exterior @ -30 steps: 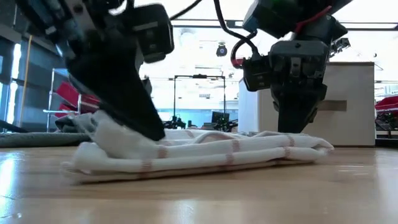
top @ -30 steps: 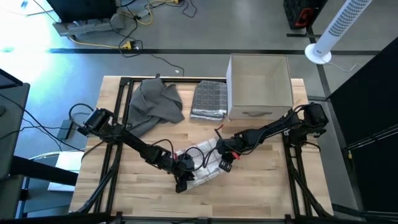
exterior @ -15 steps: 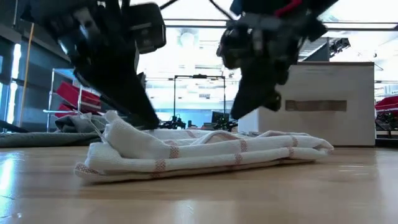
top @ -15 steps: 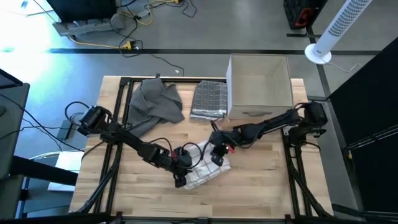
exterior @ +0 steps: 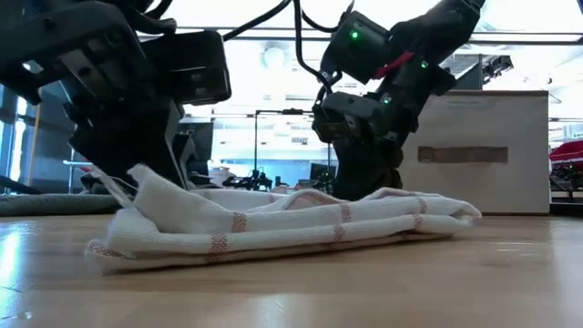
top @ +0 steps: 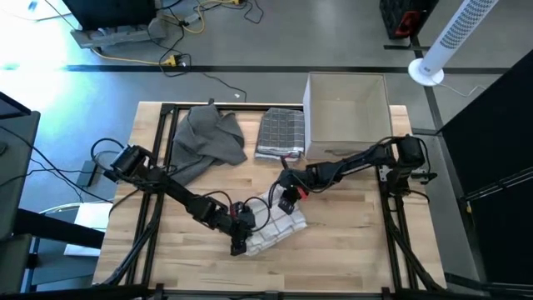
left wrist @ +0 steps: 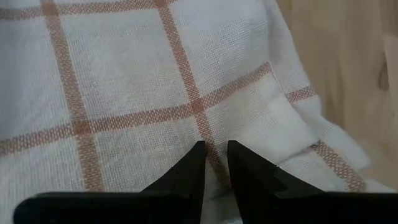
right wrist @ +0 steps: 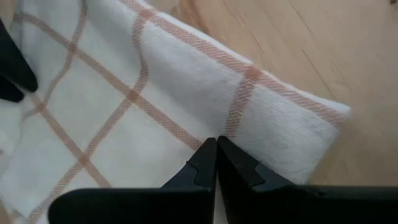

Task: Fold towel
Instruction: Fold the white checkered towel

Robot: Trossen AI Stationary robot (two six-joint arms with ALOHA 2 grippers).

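White cotton with thin rust-red checks fills both wrist views. The left gripper's two dark fingers are nearly pressed together, a narrow slit between the tips, with the cloth bunched right in front of them; whether a fold is actually pinched there is hard to tell. The right gripper's two fingers are pressed tight together, tips resting on the weave close to a folded edge.

From above, the left gripper sits at the lower-left end of the towel, and the right gripper at its upper edge, so the two arms meet over it from opposite sides. In the low view the towel lies in several flat layers, with one corner lifted into a peak at the end under the left gripper.

There is one checked towel, on the wooden tabletop near its middle and towards the front. Its long axis runs diagonally, from lower left up to the right.

Behind it, along the far edge, are one crumpled grey cloth, one folded grey checked towel and one open cardboard box, set side by side.
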